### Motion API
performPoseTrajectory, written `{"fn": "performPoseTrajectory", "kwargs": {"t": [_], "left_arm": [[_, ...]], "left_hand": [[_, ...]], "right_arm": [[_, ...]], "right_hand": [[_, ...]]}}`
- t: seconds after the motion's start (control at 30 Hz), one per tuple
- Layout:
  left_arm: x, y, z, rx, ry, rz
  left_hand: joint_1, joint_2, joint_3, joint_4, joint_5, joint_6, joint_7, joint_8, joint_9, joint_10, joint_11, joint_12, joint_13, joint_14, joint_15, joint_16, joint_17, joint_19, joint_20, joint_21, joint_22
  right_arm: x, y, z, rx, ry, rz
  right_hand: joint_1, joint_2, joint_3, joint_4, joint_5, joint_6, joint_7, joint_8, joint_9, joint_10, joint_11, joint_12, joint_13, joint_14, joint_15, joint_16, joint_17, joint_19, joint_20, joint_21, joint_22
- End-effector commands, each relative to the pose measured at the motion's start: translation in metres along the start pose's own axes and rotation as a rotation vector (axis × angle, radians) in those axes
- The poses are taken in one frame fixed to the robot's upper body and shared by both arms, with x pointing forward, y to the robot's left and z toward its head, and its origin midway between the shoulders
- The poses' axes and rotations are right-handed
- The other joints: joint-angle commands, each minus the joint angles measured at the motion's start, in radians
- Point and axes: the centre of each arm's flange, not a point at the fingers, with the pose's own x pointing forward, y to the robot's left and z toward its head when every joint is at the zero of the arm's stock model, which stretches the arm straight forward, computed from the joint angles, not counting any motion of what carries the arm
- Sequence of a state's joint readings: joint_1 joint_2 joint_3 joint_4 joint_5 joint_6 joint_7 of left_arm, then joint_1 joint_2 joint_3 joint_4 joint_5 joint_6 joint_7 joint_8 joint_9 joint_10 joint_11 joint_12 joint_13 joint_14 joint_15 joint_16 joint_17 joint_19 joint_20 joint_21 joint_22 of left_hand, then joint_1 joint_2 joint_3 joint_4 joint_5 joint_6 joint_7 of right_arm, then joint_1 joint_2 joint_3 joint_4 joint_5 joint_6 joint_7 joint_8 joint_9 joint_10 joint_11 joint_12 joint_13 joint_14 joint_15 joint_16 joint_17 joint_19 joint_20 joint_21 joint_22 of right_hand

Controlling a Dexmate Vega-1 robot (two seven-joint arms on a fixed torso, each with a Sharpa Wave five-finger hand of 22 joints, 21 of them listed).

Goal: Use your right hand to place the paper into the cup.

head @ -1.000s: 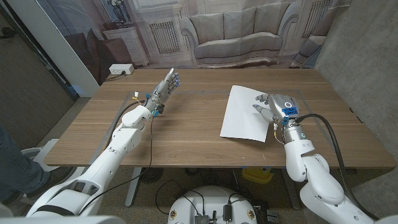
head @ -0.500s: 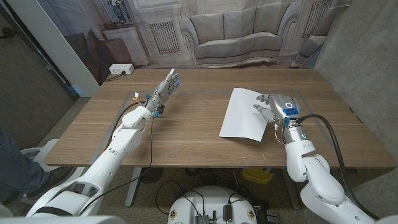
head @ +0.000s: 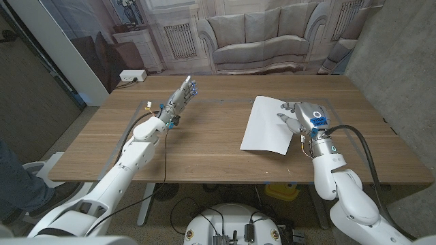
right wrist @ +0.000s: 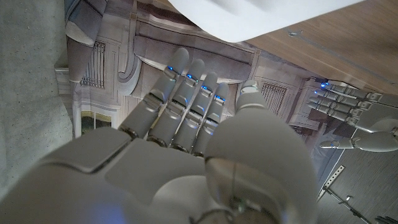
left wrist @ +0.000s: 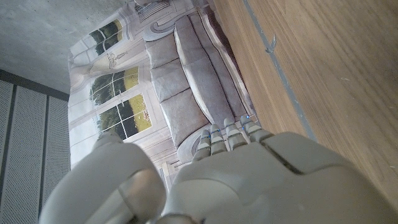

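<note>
My right hand [head: 304,116] hovers over the flat white paper sheet [head: 268,125], fingertips [head: 281,118] above its right edge, not touching it. My left hand [head: 181,95] is released, fingers straight over the wooden table [head: 204,146], well apart from the sheet.

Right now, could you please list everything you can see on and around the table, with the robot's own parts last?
Paper: one, white sheet, on the table's right half, its right edge under the right hand.
Table: one, brown wood, spanning the middle of the head view.
Backdrop: one, grey printed sofa and panelled room, behind the table's far edge.
White box: one, on the table's far left corner.
Person's leg: one, blue trousers, at the head view's left edge.
Cup: I cannot see one.
Left hand: one, grey, fingers straight and together, holding nothing, over the table's far left part.
Right hand: one, grey with a blue tag, fingers above the paper's right edge.
</note>
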State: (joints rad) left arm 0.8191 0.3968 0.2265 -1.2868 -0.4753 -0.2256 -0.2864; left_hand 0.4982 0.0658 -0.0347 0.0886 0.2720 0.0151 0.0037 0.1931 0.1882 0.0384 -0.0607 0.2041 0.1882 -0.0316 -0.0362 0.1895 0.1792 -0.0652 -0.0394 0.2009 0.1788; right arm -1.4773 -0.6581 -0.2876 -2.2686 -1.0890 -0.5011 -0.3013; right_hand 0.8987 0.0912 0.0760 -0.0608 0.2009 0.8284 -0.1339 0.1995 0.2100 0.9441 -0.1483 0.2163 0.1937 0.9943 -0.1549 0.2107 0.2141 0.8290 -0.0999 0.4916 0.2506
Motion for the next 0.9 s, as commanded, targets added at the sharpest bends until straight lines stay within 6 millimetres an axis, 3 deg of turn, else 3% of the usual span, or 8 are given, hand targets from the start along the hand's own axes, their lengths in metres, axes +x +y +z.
{"fn": "performPoseTrajectory", "kwargs": {"t": [0.03,0.9], "left_arm": [[-0.002,0.001,0.001,0.0,-0.006,0.0],[-0.002,0.0,0.0,0.0,-0.003,-0.011]], "left_hand": [[0.0,0.005,-0.005,0.0,-0.004,0.007,0.002,0.007,0.002,-0.003,-0.005,-0.001,0.002,-0.007,0.004,-0.002,0.005,-0.008,-0.046,0.004,0.005],[0.002,0.007,-0.009,0.0,-0.004,0.008,0.002,0.007,0.002,-0.003,-0.006,0.0,0.002,-0.008,0.004,-0.002,0.005,-0.007,-0.046,0.004,0.005]], "right_arm": [[-0.002,-0.004,0.003,0.007,-0.002,-0.008],[-0.001,-0.024,0.006,0.026,0.009,-0.051]], "right_hand": [[-0.01,-0.002,-0.005,0.002,0.005,-0.004,0.002,-0.002,0.003,-0.006,0.002,-0.004,0.003,-0.013,-0.071,-0.003,-0.002,-0.011,-0.108,-0.005,0.002],[-0.054,-0.003,-0.023,0.023,0.005,-0.031,0.008,-0.005,0.001,-0.037,0.011,-0.011,0.003,-0.069,-0.066,-0.016,-0.005,-0.048,-0.105,-0.02,-0.005]]}}
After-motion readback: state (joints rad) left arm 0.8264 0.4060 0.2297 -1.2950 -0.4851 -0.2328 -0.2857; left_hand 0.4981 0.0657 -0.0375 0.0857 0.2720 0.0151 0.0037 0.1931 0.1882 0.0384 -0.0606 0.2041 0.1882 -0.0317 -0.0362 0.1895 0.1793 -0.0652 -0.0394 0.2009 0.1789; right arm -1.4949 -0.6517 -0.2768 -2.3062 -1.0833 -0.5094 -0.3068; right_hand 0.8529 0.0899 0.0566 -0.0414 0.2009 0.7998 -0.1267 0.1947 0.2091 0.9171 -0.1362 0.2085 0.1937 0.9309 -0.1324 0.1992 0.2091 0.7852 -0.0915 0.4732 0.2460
